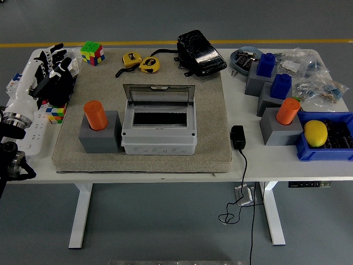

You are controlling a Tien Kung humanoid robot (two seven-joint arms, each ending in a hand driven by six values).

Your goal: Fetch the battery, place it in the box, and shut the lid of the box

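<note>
left arm (16, 110) cut off at frame edge

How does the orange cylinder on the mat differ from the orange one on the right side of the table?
The left orange cylinder stands in a gray block on the beige mat, beside the open box. The right orange cylinder stands in a gray block on the bare table, next to the blue bin. The left one looks slightly redder. Both are upright in similar gray holders.

Smooth grey-blue floor (165, 232), thin yellow painted line (165, 42) running across it beyond the far edge, white rectangular table (138, 175) on white metal legs (80, 215), black cable (249, 193) hanging off the front edge, even overhead light
</note>
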